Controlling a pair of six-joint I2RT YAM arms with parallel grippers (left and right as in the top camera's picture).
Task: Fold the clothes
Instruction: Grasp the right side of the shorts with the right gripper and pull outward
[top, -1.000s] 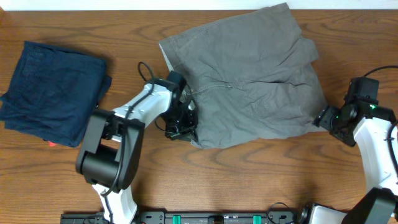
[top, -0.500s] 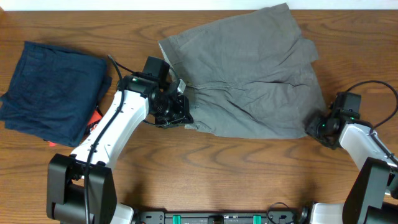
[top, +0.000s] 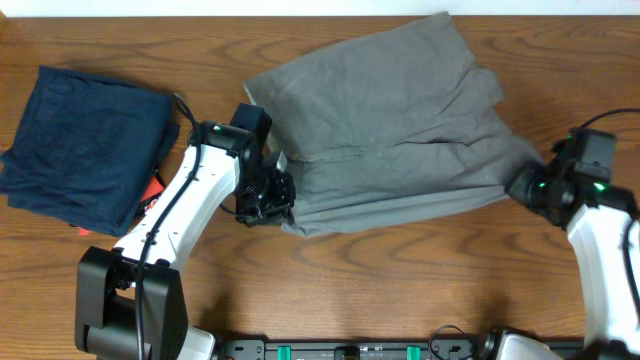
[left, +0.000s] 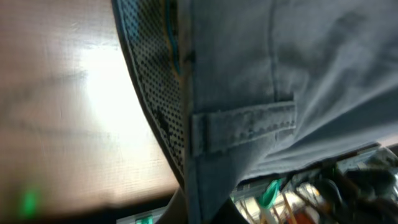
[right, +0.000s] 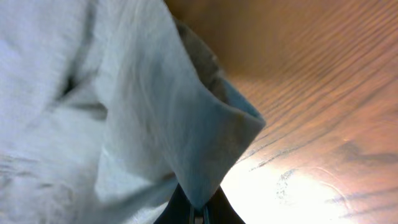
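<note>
A folded navy garment (top: 85, 145) lies at the table's (top: 400, 290) far left, a red scrap (top: 152, 192) peeking from under its edge. Just right of it, the left gripper (top: 268, 205) is clamped on the lower left corner of the grey shorts (top: 390, 120), which spread wrinkled across the middle and back of the table. The overhead hides the grip itself; the left wrist view fills with waistband, showing a belt loop (left: 242, 127) and dotted mesh lining (left: 149, 87) (neither visible from above). At the far right, the right gripper (top: 527, 187) pinches the shorts' opposite corner; its wrist view shows the hem corner (right: 230, 124) caught between dark fingers (right: 171, 214).
</note>
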